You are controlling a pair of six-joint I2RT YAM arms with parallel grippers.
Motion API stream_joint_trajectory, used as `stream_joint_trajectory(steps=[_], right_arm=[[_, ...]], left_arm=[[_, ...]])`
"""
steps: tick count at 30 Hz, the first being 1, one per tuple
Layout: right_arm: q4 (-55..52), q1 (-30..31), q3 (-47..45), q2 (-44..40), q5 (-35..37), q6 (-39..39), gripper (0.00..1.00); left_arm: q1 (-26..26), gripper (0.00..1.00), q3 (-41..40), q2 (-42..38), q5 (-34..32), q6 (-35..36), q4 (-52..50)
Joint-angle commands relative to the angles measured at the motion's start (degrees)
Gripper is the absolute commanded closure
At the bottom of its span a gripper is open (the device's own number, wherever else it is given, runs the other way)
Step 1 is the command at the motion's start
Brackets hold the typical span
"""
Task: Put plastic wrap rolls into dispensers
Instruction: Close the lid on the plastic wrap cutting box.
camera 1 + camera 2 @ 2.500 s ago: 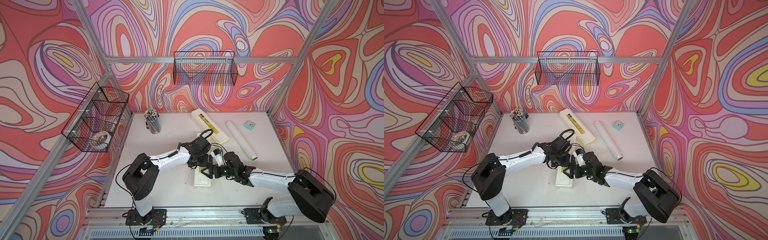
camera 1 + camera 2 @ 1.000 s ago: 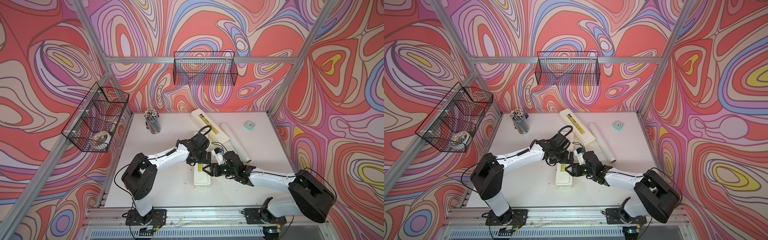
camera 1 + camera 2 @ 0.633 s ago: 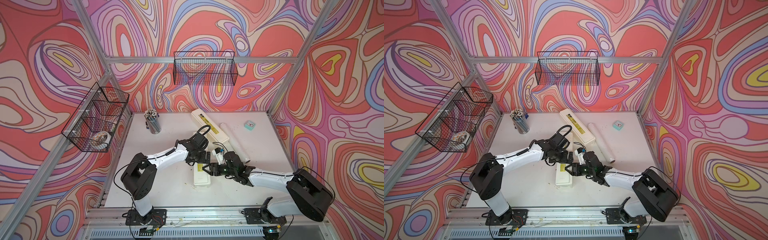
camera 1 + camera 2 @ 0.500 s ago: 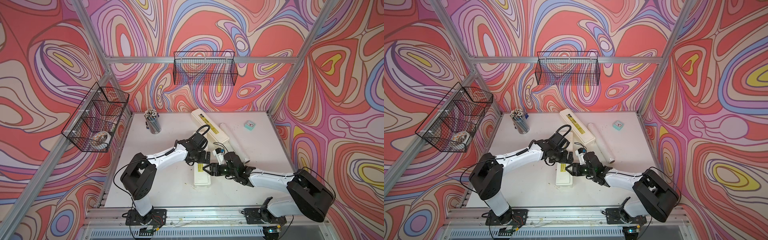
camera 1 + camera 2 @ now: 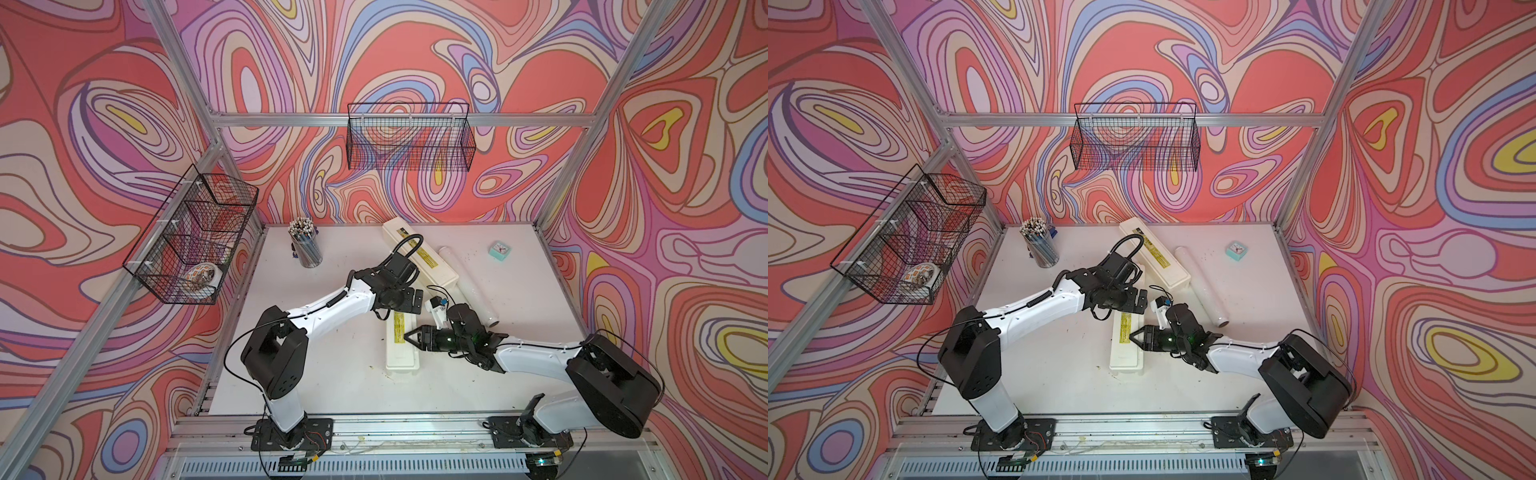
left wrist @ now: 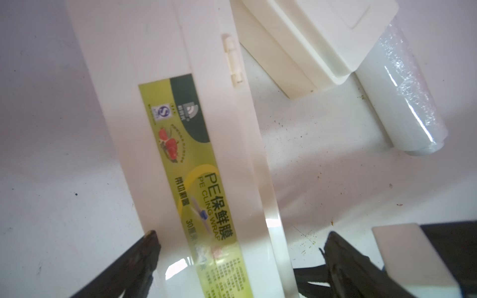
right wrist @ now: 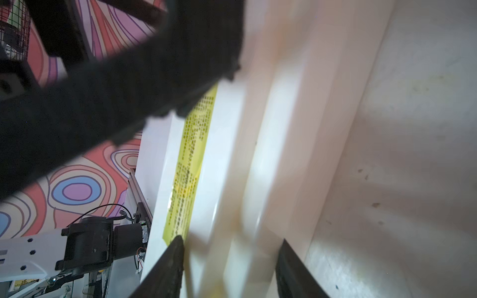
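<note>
While swirled red-and-lilac walls (image 5: pixel 415 41) ring the speckled white tabletop (image 5: pixel 332 374), my left gripper (image 6: pixel 241 233) hangs spread over the centre-frame dispenser (image 5: pixel 401 357); whether my right gripper (image 7: pixel 231 238) is pinching it, I cannot tell.

Dispenser (image 6: pixel 144 64) label (image 6: pixel 191 165) reads "PE CLING WRAP", "30".

Both arms pair glossy white link shells with bulky black joint housings and black base plates (image 5: pixel 291 432). The left arm (image 5: pixel 332 301) carries a looping black ribbed hose (image 5: pixel 409 236); the right arm (image 5: pixel 536 359) shows dark screw dots, and the right gripper (image 5: pixel 409 333) has black wedge-shaped fingers (image 7: pixel 165 271).
</note>
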Motion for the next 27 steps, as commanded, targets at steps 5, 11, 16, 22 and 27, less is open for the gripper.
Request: stream_joint_trajectory(steps=[5, 11, 16, 22, 27], right_arm=[[-18.07, 1.13, -2.95, 2.6, 3.08, -4.6, 0.47], [-20.64, 1.08, -1.25, 0.54, 3.82, -6.6, 0.42], [-20.86, 1.08, 0.23, -0.14, 4.06, -6.91, 0.4], [-23.47, 0.93, 4.19, -4.22, 6.8, -8.16, 0.27], [-28.51, -0.03, 10.89, -8.7, 12.92, -9.39, 0.17]], left_arm=[[3.48, 0.02, -7.28, -7.39, 2.29, 0.07, 2.5], [6.0, 0.18, -9.56, -6.68, 7.77, 0.25, 5.22], [5.98, 0.19, -12.36, -3.42, 7.61, -0.94, 4.82], [5.97, 0.21, -15.38, -1.48, 8.36, -0.75, 5.11], [5.93, 0.22, -16.14, -1.58, 8.94, -0.42, 4.96]])
